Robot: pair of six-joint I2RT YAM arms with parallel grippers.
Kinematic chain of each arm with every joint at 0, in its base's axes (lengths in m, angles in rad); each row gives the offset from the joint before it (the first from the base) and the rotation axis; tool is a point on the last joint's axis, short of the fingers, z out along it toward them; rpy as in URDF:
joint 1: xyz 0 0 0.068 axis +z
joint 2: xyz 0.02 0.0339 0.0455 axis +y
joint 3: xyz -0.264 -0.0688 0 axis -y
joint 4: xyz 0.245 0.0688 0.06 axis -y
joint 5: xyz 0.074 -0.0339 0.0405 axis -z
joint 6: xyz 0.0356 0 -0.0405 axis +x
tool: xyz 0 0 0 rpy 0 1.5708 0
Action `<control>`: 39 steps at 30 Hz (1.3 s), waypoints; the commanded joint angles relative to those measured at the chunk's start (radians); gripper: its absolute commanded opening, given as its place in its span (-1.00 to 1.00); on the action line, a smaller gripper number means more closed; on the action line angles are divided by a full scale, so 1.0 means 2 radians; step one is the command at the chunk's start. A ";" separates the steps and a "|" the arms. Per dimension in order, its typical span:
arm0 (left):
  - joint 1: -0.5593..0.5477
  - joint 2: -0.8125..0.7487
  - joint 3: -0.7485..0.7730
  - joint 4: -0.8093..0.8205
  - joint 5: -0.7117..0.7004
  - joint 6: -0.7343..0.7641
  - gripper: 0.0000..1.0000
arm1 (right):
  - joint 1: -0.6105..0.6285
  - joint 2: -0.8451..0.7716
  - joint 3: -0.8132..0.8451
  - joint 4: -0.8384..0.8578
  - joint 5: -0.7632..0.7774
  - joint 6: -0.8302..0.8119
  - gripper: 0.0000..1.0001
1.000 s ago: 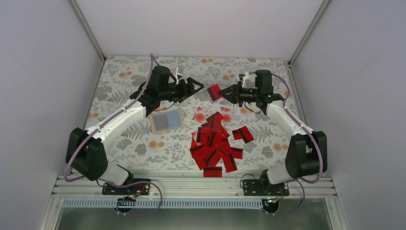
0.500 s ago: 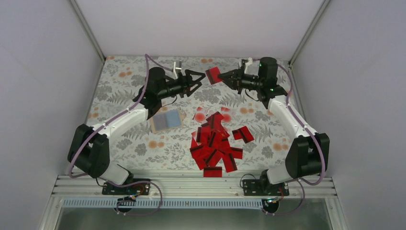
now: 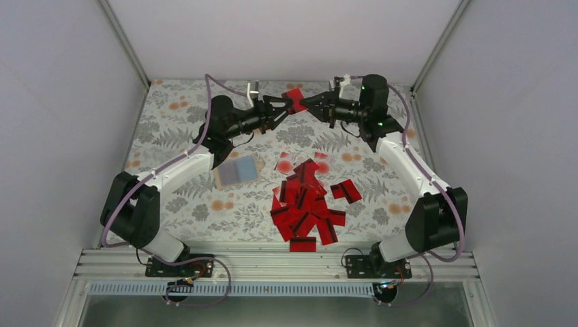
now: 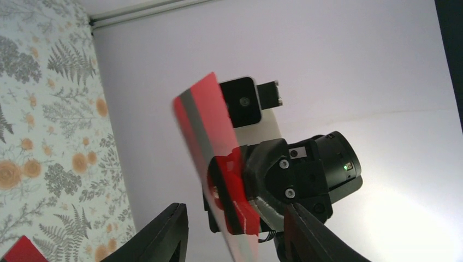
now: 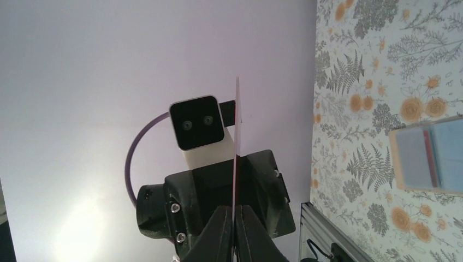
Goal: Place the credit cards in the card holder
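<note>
My right gripper [image 3: 306,103] is shut on one red credit card [image 3: 294,98] and holds it in the air over the back of the table. My left gripper [image 3: 285,110] faces it, jaws apart on either side of that card. In the left wrist view the card [image 4: 210,123] stands tilted between my fingertips [image 4: 164,234], with a gap on each side. In the right wrist view it shows edge-on [image 5: 237,147], pinched in my right gripper [image 5: 236,234]. The tan card holder [image 3: 236,172] lies on the cloth below the left arm. A pile of red credit cards [image 3: 307,204] lies mid-table.
A floral cloth [image 3: 177,116] covers the table. White walls close in the left, right and back. A metal rail [image 3: 272,262] runs along the near edge by both arm bases. One card [image 3: 346,191] lies just right of the pile.
Both grippers rose and came together at the back. The right one carried its card left, in between the left jaws. The left jaws have narrowed around it.
</note>
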 commanded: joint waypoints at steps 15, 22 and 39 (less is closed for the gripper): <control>0.004 -0.024 0.000 0.001 -0.020 0.008 -0.47 | 0.022 0.005 0.020 0.013 0.008 0.007 -0.92; 0.007 -0.033 -0.013 0.008 -0.026 0.001 -0.55 | 0.023 0.002 0.018 0.013 0.008 0.004 -0.92; 0.012 -0.040 -0.018 -0.031 -0.029 0.027 -0.95 | 0.036 0.008 0.031 -0.010 0.001 -0.039 -0.89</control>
